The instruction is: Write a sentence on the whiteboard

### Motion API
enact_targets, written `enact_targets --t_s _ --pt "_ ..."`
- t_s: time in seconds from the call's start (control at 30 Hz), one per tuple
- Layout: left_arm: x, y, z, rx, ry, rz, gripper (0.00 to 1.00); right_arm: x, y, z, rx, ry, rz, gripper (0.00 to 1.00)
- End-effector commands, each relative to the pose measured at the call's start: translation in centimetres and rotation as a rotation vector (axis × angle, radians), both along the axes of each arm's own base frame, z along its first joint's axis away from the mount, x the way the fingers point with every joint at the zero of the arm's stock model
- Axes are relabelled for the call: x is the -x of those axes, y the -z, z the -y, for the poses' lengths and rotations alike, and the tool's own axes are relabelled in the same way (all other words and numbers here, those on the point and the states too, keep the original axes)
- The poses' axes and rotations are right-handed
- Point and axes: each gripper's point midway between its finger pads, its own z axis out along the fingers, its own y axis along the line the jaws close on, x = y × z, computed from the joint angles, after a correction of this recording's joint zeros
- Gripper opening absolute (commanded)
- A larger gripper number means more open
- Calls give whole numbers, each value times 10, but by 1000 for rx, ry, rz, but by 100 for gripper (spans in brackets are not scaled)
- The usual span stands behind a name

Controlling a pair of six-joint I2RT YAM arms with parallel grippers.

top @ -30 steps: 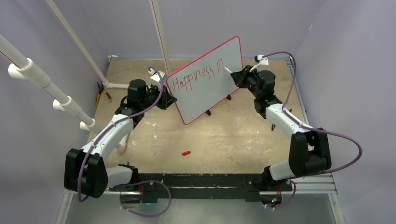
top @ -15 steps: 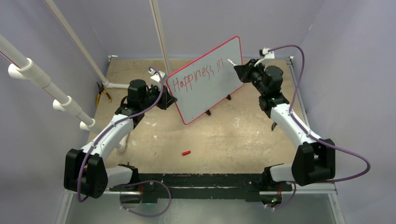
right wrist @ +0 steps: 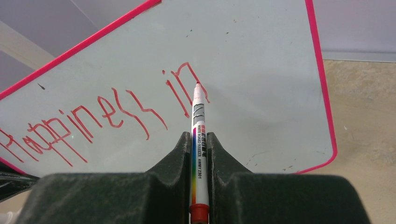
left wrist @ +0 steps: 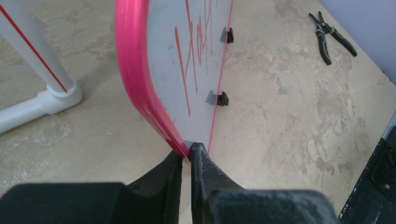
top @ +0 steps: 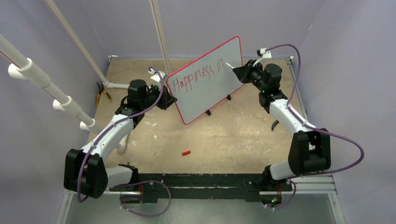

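The whiteboard [top: 205, 81] stands tilted on small black feet, red-rimmed, in the middle far part of the table. The sentence [top: 196, 77] reads "Happiness in" in red; it also shows in the right wrist view [right wrist: 107, 116]. My left gripper [top: 169, 99] is shut on the whiteboard's left lower rim [left wrist: 140, 93]. My right gripper [top: 239, 73] is shut on a white whiteboard marker [right wrist: 200, 135], held at the board's right edge. The marker's tip [right wrist: 198, 85] points at the end of "in"; I cannot tell if it touches the board.
A red marker cap [top: 186, 152] lies on the table in front of the board. Pliers [top: 102, 93] lie at the far left. White pipe posts [top: 159, 32] rise behind and left of the board.
My right gripper with the marker has risen a little and is still moving. The left gripper and the board have not moved.
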Motion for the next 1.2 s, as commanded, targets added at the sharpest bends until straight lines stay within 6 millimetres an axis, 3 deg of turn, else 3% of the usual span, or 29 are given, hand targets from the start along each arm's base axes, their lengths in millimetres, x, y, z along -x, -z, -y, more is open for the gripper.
enact_targets --t_s 0.0,0.47,0.63,0.73,0.87,1.03,1.17 --pt "2 -6 5 -14 26 37 0 -8 -46 -3 -18 -20 133 0" --pt "2 -6 5 -14 27 39 0 -17 -42 8 -31 54 119 0" --pt "2 -4 2 -22 13 27 0 -4 -36 3 -25 11 112 0" --pt "3 0 2 -26 13 7 0 22 -14 -10 -64 -76 69 0" --pt "4 -1 3 -23 16 7 0 59 -1 -33 -76 -175 56 0" --pt "4 0 2 -28 13 6 0 107 16 -83 -68 -329 39 0" --pt "4 1 2 -30 11 6 0 134 38 -115 -79 -417 -5 0"
